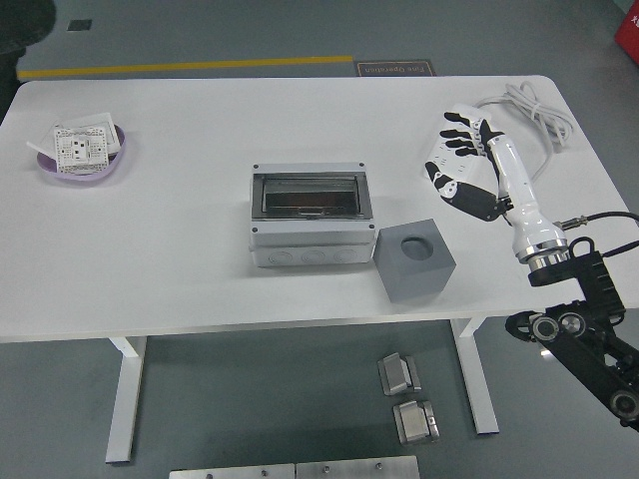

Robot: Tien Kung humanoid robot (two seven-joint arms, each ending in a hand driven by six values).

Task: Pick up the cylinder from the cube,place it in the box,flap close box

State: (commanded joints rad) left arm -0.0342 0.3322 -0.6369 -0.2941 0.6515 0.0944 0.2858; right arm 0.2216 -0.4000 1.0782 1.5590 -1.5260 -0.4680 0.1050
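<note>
Your right hand (461, 165) hangs over the power strip (446, 160), fingers spread, empty. The box (309, 215) sits mid-table, flap down; no cylinder shows, and the cube (413, 259) has a bare socket. Swing low and you'll snag the cord (529, 105). Readable writing: "Operation", on the floor behind the table.

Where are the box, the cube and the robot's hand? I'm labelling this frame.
box (309, 257): head view, on its pale front wall.
cube (423, 277): head view, on its grey front face.
right hand (461, 165): head view, on the palm, fingers spread above the power strip.
</note>
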